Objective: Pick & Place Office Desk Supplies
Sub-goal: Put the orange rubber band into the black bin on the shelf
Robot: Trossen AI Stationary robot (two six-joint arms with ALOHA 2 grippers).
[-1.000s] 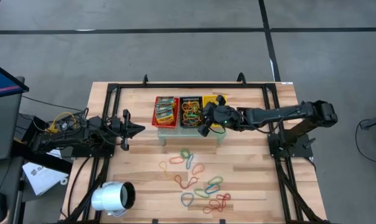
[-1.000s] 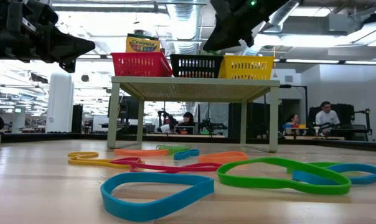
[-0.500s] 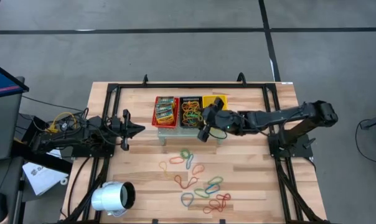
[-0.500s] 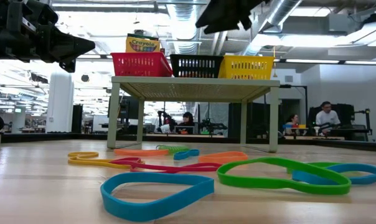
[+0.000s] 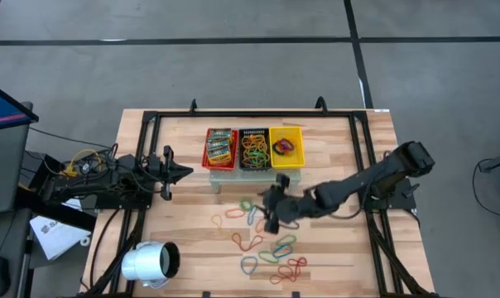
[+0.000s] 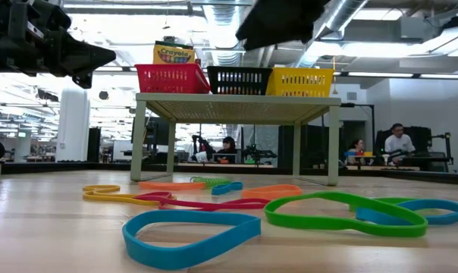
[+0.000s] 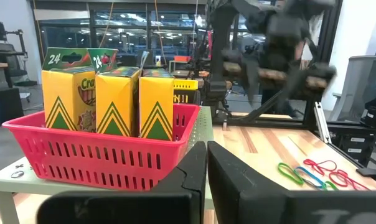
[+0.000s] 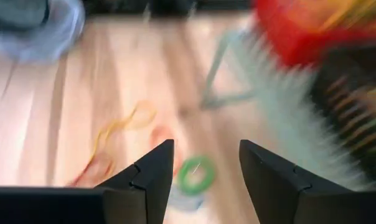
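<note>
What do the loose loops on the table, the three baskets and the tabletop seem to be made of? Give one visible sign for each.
Loops: probably rubber; flat, matte bands in bright colours, lying in floppy, uneven curves.
Baskets, e.g. the red one: likely moulded plastic; a uniform glossy colour and evenly slotted walls, though coated wire mesh cannot be ruled out.
Tabletop: wood; pale planks with grain and joint lines, and a smooth, faintly satin finish.

I'm looking down on a pale wooden table with rubber bands scattered loose across its near half (red, orange, yellow, green, blue). A white cylinder lies on its side near one corner, and a small stand sits towards the back.
</note>
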